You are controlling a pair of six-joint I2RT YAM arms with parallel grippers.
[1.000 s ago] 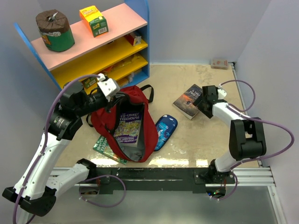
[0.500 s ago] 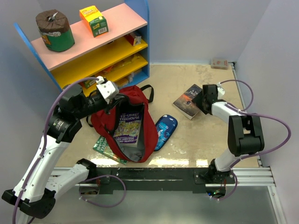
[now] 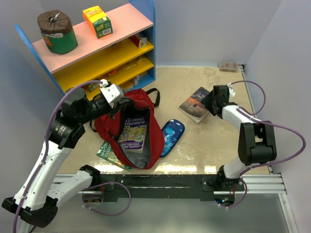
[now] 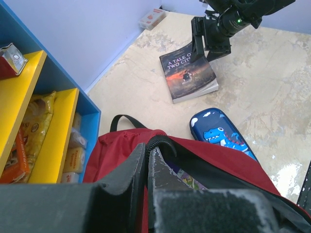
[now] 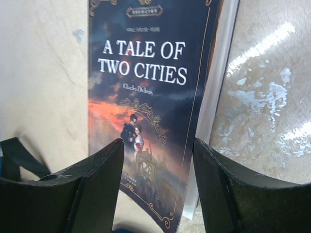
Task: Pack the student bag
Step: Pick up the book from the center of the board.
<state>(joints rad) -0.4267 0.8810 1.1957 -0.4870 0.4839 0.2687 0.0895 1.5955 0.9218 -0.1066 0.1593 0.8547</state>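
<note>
The dark-red student bag (image 3: 146, 138) lies open on the table, with a purple-and-yellow book (image 3: 133, 131) inside it. My left gripper (image 3: 118, 98) is shut on the bag's upper zipper rim (image 4: 163, 141) and holds the mouth open. The book "A Tale of Two Cities" (image 3: 195, 105) lies flat to the right of the bag. My right gripper (image 3: 210, 103) is open at that book's right end. In the right wrist view its fingers (image 5: 97, 179) straddle the book's cover (image 5: 150, 92) at the near edge. The book also shows in the left wrist view (image 4: 188, 73).
A blue dinosaur pencil case (image 3: 171, 136) lies between the bag and the book. A green book (image 3: 108, 154) sticks out from under the bag's left side. A blue-and-yellow shelf unit (image 3: 112, 58) stands at the back left. A small card box (image 3: 228, 65) sits in the far right corner.
My right gripper has shifted a little farther back along the book's right end and turned slightly. The left arm and the bag have stayed put.
</note>
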